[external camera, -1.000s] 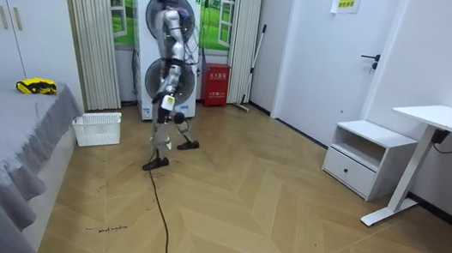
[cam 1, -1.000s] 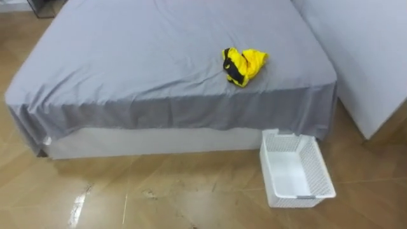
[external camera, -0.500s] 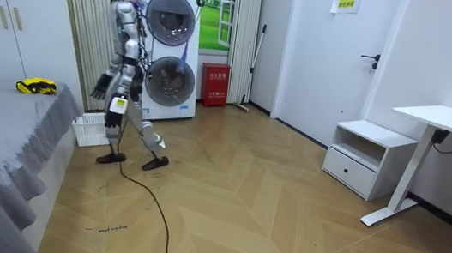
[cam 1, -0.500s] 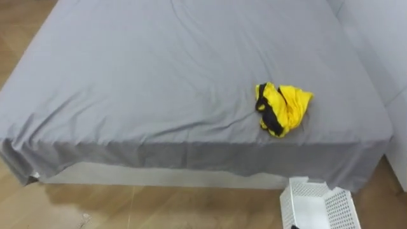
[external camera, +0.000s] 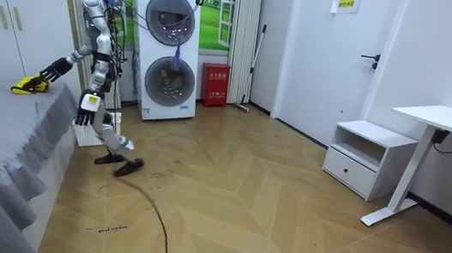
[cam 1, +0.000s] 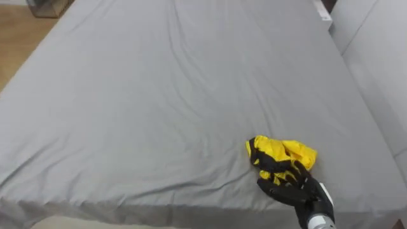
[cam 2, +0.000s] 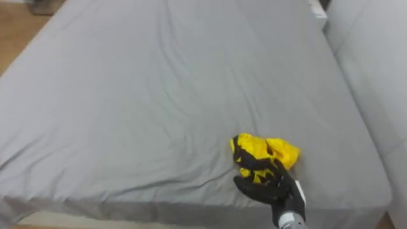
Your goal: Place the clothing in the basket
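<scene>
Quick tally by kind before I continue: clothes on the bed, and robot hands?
Clothes: 1, the yellow-and-black garment on the bed
Hands: 2, the right hand at the garment's near edge, the left hand down by the robot's side
Total: 3

- The bed (cam 1: 356,95) is covered edge to edge by a grey sheet (cam 1: 146,108) with a few shallow creases.
- A crumpled yellow-and-black garment (cam 1: 286,152) lies on the sheet, near the edge closest to the robot and towards its right.
</scene>
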Tool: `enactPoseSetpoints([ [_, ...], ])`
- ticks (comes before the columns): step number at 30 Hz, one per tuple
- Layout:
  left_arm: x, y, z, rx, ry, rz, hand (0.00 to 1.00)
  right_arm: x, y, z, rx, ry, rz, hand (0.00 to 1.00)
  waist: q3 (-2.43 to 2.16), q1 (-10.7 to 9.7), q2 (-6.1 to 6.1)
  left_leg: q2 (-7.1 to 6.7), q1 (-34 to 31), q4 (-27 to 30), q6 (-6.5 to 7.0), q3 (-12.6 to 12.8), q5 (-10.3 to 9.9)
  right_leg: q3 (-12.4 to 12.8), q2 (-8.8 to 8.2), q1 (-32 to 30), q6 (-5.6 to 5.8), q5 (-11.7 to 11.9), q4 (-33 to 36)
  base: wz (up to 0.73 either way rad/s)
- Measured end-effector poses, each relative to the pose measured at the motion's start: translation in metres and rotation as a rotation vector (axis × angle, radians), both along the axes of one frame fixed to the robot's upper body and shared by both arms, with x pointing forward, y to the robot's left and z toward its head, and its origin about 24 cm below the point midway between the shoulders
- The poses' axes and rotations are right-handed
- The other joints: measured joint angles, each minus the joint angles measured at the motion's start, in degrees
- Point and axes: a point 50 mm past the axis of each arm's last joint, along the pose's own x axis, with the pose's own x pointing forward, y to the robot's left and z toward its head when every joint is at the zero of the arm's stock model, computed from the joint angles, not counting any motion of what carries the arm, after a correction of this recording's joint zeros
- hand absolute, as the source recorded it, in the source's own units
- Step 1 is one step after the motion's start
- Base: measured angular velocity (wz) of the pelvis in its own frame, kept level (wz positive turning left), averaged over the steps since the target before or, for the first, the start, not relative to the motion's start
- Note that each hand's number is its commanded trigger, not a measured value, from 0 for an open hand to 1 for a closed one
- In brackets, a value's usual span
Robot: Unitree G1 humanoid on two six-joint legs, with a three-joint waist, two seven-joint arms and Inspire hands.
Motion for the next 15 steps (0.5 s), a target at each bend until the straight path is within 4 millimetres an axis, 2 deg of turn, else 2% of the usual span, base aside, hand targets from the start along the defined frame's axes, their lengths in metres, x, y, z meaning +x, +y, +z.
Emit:
enactPoseSetpoints([
  [1,0.001,-0.001,0.001,-0.003,-0.015,0.012,0.0,-0.001,-0.001,0.001,-0.011,0.001,-0.003,0.0,-0.16,0.64,0.24,-0.11,-1.94,-5.18,1.52,0.29,2.23,1.58,0.1,-0.27,0.56,-0.29,0.55,-0.94],
  [2,0.001,0.0,0.001,-0.002,-0.018,0.017,0.0,-0.002,-0.001,0.001,-0.021,0.005,0.001,0.0,-0.42,1.04,0.14,-0.17,-2.13,-5.84,2.67,0.74,3.34,2.6,0.05,-0.9,1.02,-0.78,1.38,-0.71],
  [3,-0.002,0.001,0.0,-0.001,-0.012,0.022,0.0,-0.002,0.0,0.004,-0.043,-0.003,0.014,0.0,-1.42,0.54,0.24,-1.07,-0.75,-8.55,3.27,1.67,3.76,3.43,-0.57,-1.1,1.74,-1.27,1.82,-0.45],
  [4,-0.001,0.001,0.0,0.001,-0.011,0.02,0.0,0.001,-0.001,0.01,-0.062,-0.029,0.018,0.0,-1.41,-0.09,-0.27,-1.85,1.16,-10.83,3.86,2.7,4.83,3.82,-1.17,-0.78,2.05,-1.3,1.45,-0.34],
  [6,-0.002,0.001,0.0,-0.009,-0.009,0.015,0.0,0.006,-0.002,0.017,-0.077,-0.071,0.017,0.0,-1.5,-0.42,-0.41,-2.37,2.89,-12.76,3.99,3.73,5.13,4.3,-1.33,-0.19,2.29,-1.08,0.93,-0.29],
  [9,-0.008,0.001,-0.002,-0.018,0.016,0.011,0.0,0.01,0.0,0.024,-0.081,-0.115,0.024,0.0,-1.4,-1.24,-0.55,-2.95,4.3,-14.56,4.03,3.77,5.4,4.25,-1.47,0.32,2.43,-1.1,0.63,-0.04],
  [10,-0.01,0.002,-0.002,-0.017,0.029,0.008,0.0,0.015,0.003,0.029,-0.081,-0.146,0.036,0.0,-1.05,-1.57,-0.2,-3.32,4.14,-14.7,4.04,3.66,5.55,4.18,-1.56,0.09,2.48,-1.14,0.37,0.03],
  [12,-0.006,0.002,-0.002,-0.018,0.032,-0.014,0.0,0.023,0.008,0.038,-0.083,-0.198,0.059,0.0,-1.06,-1.76,-0.24,-3.41,2.85,-14.68,4.08,3.66,5.57,4.15,-1.64,-0.9,2.51,-1.15,-0.1,0.02],
  [13,-0.005,0.002,-0.003,-0.021,0.039,-0.019,0.0,0.03,0.011,0.042,-0.087,-0.218,0.074,0.0,-0.83,-1.82,-0.02,-3.51,2.12,-14.66,4.16,3.67,5.64,4.14,-1.73,-1.62,2.55,-1.18,-0.21,0.0],
  [15,0.001,0.001,-0.003,-0.023,0.033,-0.027,0.0,0.034,0.014,0.044,-0.097,-0.228,0.098,0.0,-0.71,-1.67,0.18,-3.66,1.28,-14.93,4.25,3.68,5.81,4.14,-1.85,-2.43,2.61,-1.21,-0.4,0.0],
])
